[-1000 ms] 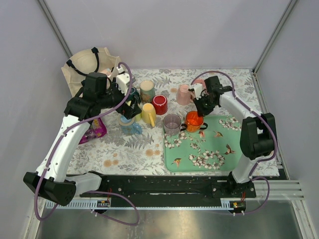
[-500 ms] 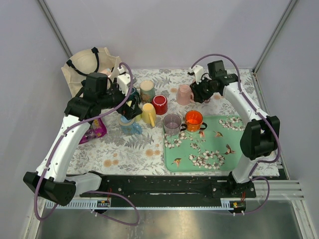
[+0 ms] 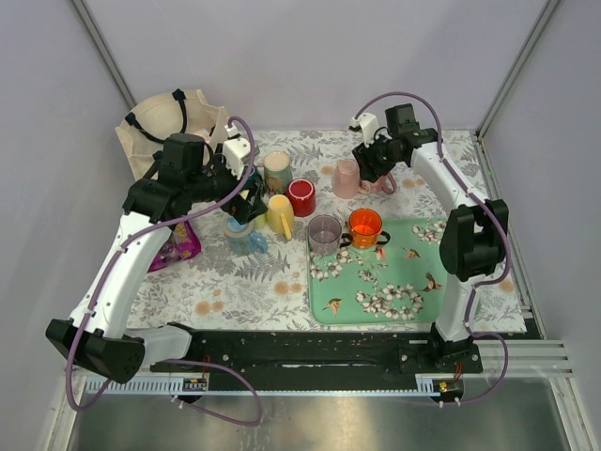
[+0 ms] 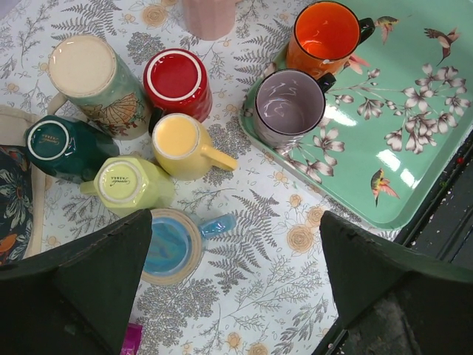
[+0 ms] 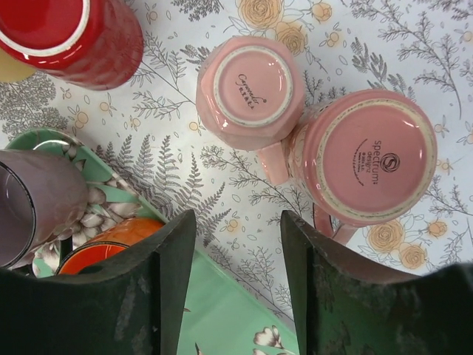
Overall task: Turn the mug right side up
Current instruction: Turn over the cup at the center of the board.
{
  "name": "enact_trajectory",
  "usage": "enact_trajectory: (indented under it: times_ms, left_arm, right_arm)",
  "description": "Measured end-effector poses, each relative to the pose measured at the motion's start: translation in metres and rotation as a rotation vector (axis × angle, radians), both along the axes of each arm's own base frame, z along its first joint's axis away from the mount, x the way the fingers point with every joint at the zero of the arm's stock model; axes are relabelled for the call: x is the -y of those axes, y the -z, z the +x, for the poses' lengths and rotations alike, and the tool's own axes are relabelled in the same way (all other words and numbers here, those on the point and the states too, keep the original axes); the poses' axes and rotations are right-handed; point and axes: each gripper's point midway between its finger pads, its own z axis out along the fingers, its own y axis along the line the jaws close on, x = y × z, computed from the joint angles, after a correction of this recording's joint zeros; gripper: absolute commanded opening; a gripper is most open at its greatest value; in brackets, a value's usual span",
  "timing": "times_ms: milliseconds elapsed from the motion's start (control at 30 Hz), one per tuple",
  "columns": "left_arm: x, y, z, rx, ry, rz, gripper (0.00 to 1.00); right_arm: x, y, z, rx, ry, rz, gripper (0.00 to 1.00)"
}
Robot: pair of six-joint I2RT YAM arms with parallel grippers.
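Two pink mugs stand upside down on the floral cloth: a light pink one (image 5: 247,92) (image 3: 346,178) and a darker pink one (image 5: 369,155) touching its handle. My right gripper (image 5: 238,288) (image 3: 368,169) hovers above them, open and empty, its fingers over the cloth and the tray edge. My left gripper (image 4: 233,288) (image 3: 246,202) is open and empty, high above an upside-down blue mug (image 4: 170,244). Upside-down red (image 4: 176,78), yellow (image 4: 181,140), lime (image 4: 122,183), dark green (image 4: 52,144) and tall butterfly (image 4: 89,70) mugs cluster beside it.
A green floral tray (image 3: 404,282) (image 4: 414,133) holds an upright orange mug (image 3: 365,226) (image 4: 325,33) and an upright grey-purple mug (image 3: 324,234) (image 4: 288,111). A canvas bag (image 3: 164,117) lies at the back left, a purple packet (image 3: 178,246) by the left arm.
My right gripper has left the orange mug standing on the tray and moved back to above the pink mugs. The left arm has hardly moved.
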Motion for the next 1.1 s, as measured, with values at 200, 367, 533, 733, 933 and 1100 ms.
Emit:
enact_trajectory:
  times_ms: [200, 367, 533, 733, 933, 1100]
  left_arm:
    - [-0.002, 0.0, -0.002, 0.009, 0.004, 0.013, 0.99]
    - [-0.007, 0.002, -0.012, 0.009, 0.012, 0.025, 0.99]
    - [-0.013, -0.001, -0.018, 0.027, 0.01, 0.034, 0.99]
    - [-0.016, 0.0, -0.018, 0.032, 0.008, 0.045, 0.99]
    - [-0.021, 0.001, -0.016, 0.03, -0.002, 0.05, 0.99]
    - [-0.021, 0.001, -0.017, 0.03, -0.001, 0.049, 0.99]
  right_arm:
    - [0.0, 0.015, 0.001, -0.022, -0.018, -0.019, 0.68]
    - [0.001, 0.03, 0.009, -0.025, -0.068, -0.058, 0.69]
    - [-0.002, 0.048, 0.03, -0.03, -0.092, -0.083, 0.7]
    - [-0.005, 0.063, 0.049, -0.05, -0.105, -0.104, 0.68]
    - [-0.008, 0.062, 0.058, -0.069, -0.12, -0.111, 0.62]
    - [-0.009, 0.07, 0.044, -0.141, -0.133, -0.101, 0.61]
